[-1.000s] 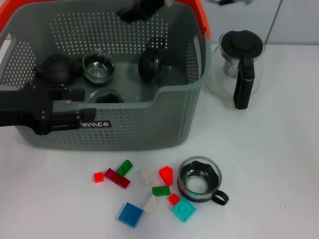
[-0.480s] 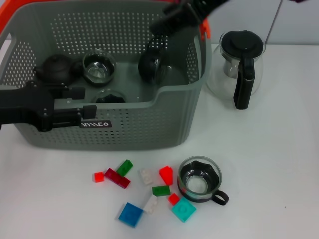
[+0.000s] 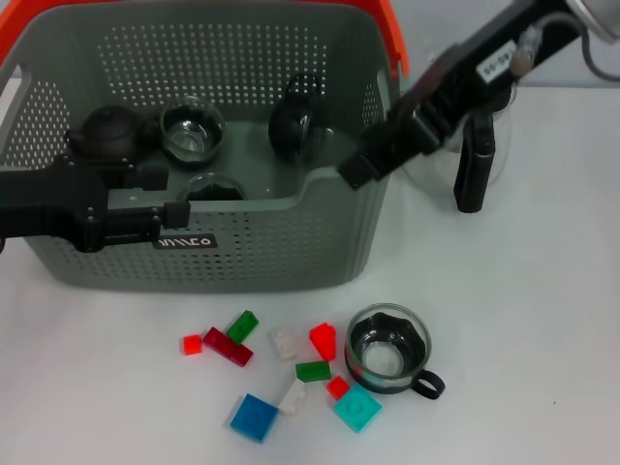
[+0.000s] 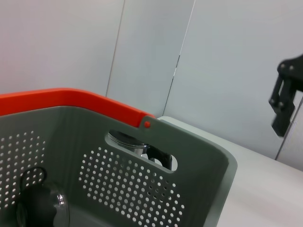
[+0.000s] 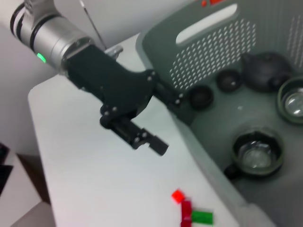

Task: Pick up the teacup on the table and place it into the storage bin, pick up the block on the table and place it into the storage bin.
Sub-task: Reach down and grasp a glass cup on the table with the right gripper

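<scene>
The right arm's black pincer [image 3: 373,165] has swung out of the large grey perforated plastic storage bin [image 3: 291,242] — a second ago it hung high over the bin's far wall, near the orange handle [image 3: 387,24]; half a second ago it was over the bin's far right corner; now it sits just as high but nearer the front, over the bin's right wall, and its arm crosses in front of the glass pot with the black lid [image 3: 472,165], covering most of that lid; whether its fingers have opened or closed cannot be made out.
</scene>
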`<control>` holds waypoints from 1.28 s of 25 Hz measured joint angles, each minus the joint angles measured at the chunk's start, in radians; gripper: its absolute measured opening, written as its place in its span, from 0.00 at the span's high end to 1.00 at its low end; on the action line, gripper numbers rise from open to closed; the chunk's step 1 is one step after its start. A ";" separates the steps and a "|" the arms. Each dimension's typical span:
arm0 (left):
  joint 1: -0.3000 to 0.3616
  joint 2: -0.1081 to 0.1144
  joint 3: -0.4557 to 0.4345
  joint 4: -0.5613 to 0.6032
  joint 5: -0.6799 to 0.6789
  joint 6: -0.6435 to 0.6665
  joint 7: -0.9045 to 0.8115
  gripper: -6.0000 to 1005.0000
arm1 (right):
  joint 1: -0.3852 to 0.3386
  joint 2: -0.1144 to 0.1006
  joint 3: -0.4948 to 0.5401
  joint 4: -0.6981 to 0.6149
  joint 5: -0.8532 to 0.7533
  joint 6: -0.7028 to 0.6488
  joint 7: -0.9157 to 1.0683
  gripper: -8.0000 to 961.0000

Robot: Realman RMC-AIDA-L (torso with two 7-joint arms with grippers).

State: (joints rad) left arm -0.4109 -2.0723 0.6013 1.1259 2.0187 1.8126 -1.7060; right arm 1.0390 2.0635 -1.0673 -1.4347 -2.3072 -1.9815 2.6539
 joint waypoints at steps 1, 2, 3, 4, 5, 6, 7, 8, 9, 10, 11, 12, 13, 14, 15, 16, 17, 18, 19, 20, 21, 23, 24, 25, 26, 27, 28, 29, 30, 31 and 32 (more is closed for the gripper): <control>0.000 0.000 0.000 0.000 0.000 0.000 0.000 0.37 | -0.001 -0.001 -0.004 0.013 0.004 0.000 0.001 0.47; -0.001 0.000 0.000 0.000 0.001 0.000 0.000 0.37 | -0.001 -0.001 -0.008 0.032 0.008 -0.001 0.002 0.47; -0.001 0.000 0.000 0.000 0.001 0.000 0.000 0.37 | -0.001 -0.001 -0.013 0.056 0.010 -0.001 0.002 0.47; -0.001 0.000 0.000 0.000 0.001 0.001 0.000 0.37 | 0.001 -0.002 -0.018 0.081 0.011 -0.001 0.001 0.47; -0.002 0.000 0.000 0.000 0.001 0.001 0.000 0.37 | 0.004 -0.003 -0.024 0.108 0.011 -0.001 -0.001 0.47; -0.002 0.000 0.000 0.000 0.001 0.001 0.000 0.37 | 0.008 -0.003 -0.030 0.131 0.011 -0.001 -0.004 0.47; -0.002 0.000 0.000 0.000 0.002 0.001 0.000 0.37 | 0.013 -0.004 -0.037 0.156 0.011 -0.001 -0.007 0.47; -0.003 0.000 0.000 0.000 0.002 0.001 0.002 0.37 | 0.017 -0.004 -0.044 0.175 0.011 0.000 -0.011 0.47; -0.003 0.000 0.000 0.000 0.002 0.001 0.002 0.37 | 0.021 -0.005 -0.054 0.194 0.009 0.001 -0.017 0.47; -0.003 0.000 0.000 0.000 0.002 0.001 0.002 0.37 | 0.024 -0.006 -0.063 0.207 0.007 0.001 -0.024 0.47; -0.003 0.000 0.000 0.000 0.002 0.001 0.003 0.37 | 0.027 -0.008 -0.078 0.220 0.003 0.002 -0.036 0.47; -0.003 0.000 0.000 0.000 0.002 0.001 0.004 0.37 | 0.029 -0.010 -0.092 0.229 -0.003 0.003 -0.050 0.47; -0.003 0.000 0.000 -0.001 0.002 0.001 0.004 0.37 | 0.031 -0.011 -0.103 0.234 -0.011 0.003 -0.063 0.47; -0.003 0.000 0.000 -0.001 0.002 0.001 0.004 0.37 | 0.032 -0.011 -0.116 0.236 -0.024 0.003 -0.082 0.47; -0.003 0.000 0.000 -0.001 0.002 0.001 0.004 0.37 | 0.033 -0.010 -0.124 0.236 -0.033 0.003 -0.098 0.47; -0.003 0.000 0.000 -0.001 0.002 0.000 0.004 0.37 | 0.034 -0.008 -0.137 0.236 -0.045 0.003 -0.118 0.47; -0.003 0.000 0.000 -0.001 0.002 0.000 0.004 0.37 | 0.035 -0.005 -0.150 0.235 -0.058 0.004 -0.138 0.47; -0.003 0.000 0.000 -0.002 0.002 0.000 0.004 0.37 | 0.037 -0.001 -0.165 0.234 -0.069 0.005 -0.157 0.47; -0.003 0.000 0.000 -0.002 0.002 0.000 0.004 0.37 | 0.040 0.003 -0.179 0.235 -0.078 0.008 -0.173 0.47; -0.003 0.000 0.000 -0.002 0.002 0.000 0.004 0.37 | 0.042 0.007 -0.192 0.239 -0.087 0.011 -0.185 0.47; -0.003 0.000 0.000 -0.002 0.002 0.001 0.004 0.37 | 0.044 0.012 -0.203 0.244 -0.095 0.013 -0.195 0.47; -0.003 -0.001 0.000 -0.002 0.002 0.001 0.004 0.37 | 0.048 0.026 -0.233 0.261 -0.117 0.017 -0.216 0.47; -0.003 -0.002 0.000 -0.002 0.002 0.001 0.005 0.37 | 0.049 0.029 -0.246 0.267 -0.122 0.018 -0.224 0.47; -0.003 -0.002 0.000 -0.002 0.002 0.001 0.005 0.37 | 0.049 0.033 -0.266 0.274 -0.127 0.022 -0.234 0.47; -0.003 -0.002 0.000 -0.002 0.002 0.001 0.006 0.37 | 0.046 0.035 -0.295 0.280 -0.129 0.032 -0.243 0.47; -0.003 -0.003 0.000 -0.002 0.002 0.001 0.007 0.37 | 0.046 0.035 -0.295 0.280 -0.129 0.032 -0.243 0.47; -0.003 -0.003 0.000 -0.002 0.002 0.001 0.007 0.37 | 0.043 0.036 -0.310 0.282 -0.127 0.040 -0.247 0.47; -0.004 -0.003 0.000 -0.002 0.002 0.001 0.007 0.37 | 0.041 0.036 -0.323 0.283 -0.127 0.050 -0.249 0.47; -0.004 -0.003 0.000 -0.002 0.002 0.001 0.008 0.37 | 0.039 0.037 -0.337 0.284 -0.128 0.058 -0.252 0.47; -0.004 -0.003 0.000 -0.002 0.002 0.001 0.008 0.37 | 0.036 0.037 -0.368 0.285 -0.130 0.074 -0.261 0.47; -0.004 -0.002 0.000 -0.002 0.002 0.001 0.008 0.37 | 0.035 0.037 -0.386 0.286 -0.131 0.083 -0.267 0.47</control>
State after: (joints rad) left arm -0.4152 -2.0748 0.6013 1.1243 2.0202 1.8132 -1.6984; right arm 1.0738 2.1000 -1.4529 -1.1491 -2.4383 -1.8980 2.3864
